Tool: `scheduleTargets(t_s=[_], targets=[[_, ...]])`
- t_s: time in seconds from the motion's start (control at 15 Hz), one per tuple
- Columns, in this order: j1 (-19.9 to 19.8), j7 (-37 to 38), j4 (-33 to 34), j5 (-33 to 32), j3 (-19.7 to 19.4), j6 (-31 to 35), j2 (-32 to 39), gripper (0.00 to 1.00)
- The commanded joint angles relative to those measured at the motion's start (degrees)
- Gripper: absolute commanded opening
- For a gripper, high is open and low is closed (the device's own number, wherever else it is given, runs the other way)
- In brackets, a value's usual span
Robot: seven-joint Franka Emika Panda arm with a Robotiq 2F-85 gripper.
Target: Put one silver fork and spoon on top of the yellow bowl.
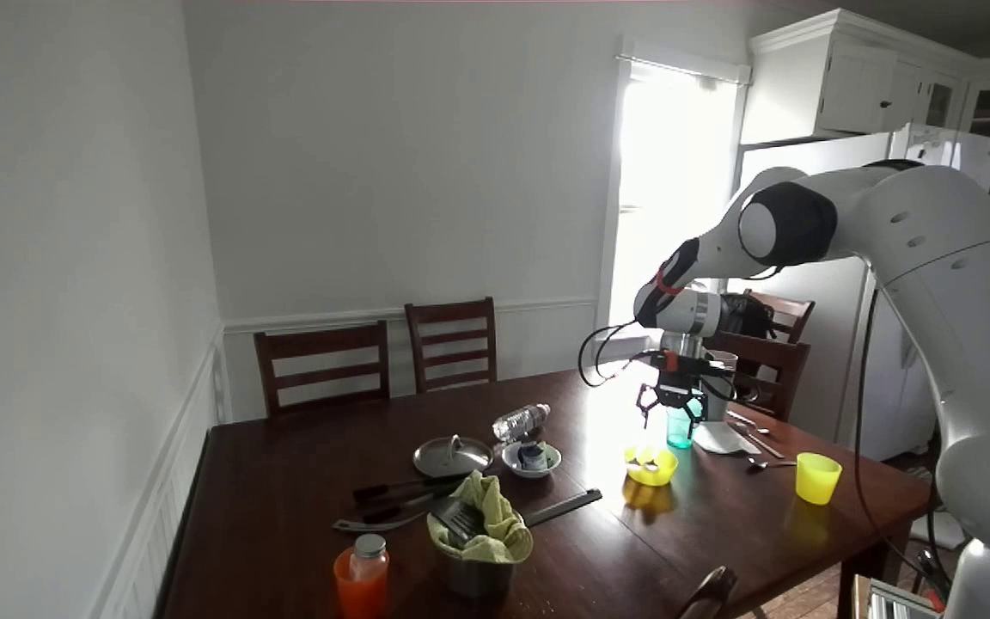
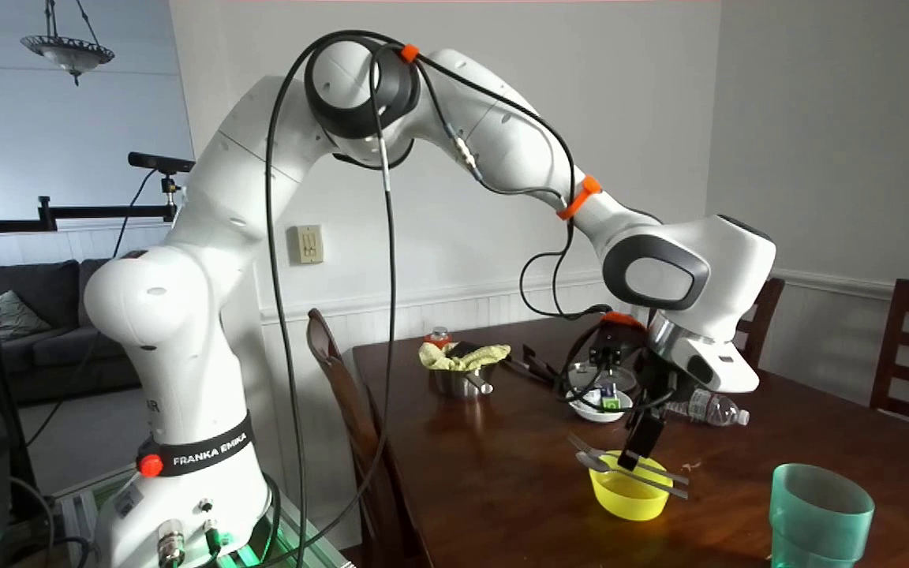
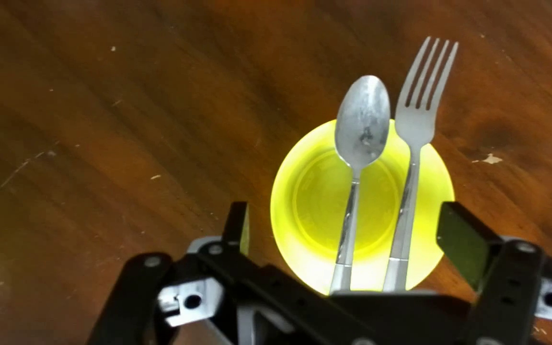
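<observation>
The small yellow bowl (image 3: 324, 201) stands on the dark table and also shows in both exterior views (image 1: 651, 474) (image 2: 630, 506). A silver spoon (image 3: 363, 120) and a silver fork (image 3: 416, 127) lie side by side across its rim, nearly parallel. Their heads stick out past one edge in the wrist view; their handle ends are hidden behind the gripper there. They also show in an exterior view, the spoon (image 2: 592, 463) in front of the fork (image 2: 581, 443). My gripper (image 3: 343, 215) is open and empty above the bowl, its fingers apart on either side of the two handles.
A teal cup (image 2: 817, 513) stands near the bowl. A yellow cup (image 1: 818, 478) and more cutlery (image 1: 770, 465) lie towards the arm's side. A white bowl (image 1: 512, 458), bottle (image 1: 521, 421), metal lid (image 1: 439, 460) and pot with a cloth (image 1: 478, 578) stand farther along the table.
</observation>
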Motion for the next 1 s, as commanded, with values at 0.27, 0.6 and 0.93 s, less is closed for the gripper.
scheduleTargets(t_s=[0.27,0.6,0.93], targets=[[8.91,1.40,-16.92,-11.87,-5.18,12.64,-14.62,1.00],[11.21,1.99,-25.44,-15.45,-6.08,20.66,-22.05,1.00],[10.43,0.84,-25.37,-14.88,-5.22,21.48,-22.29,1.00]])
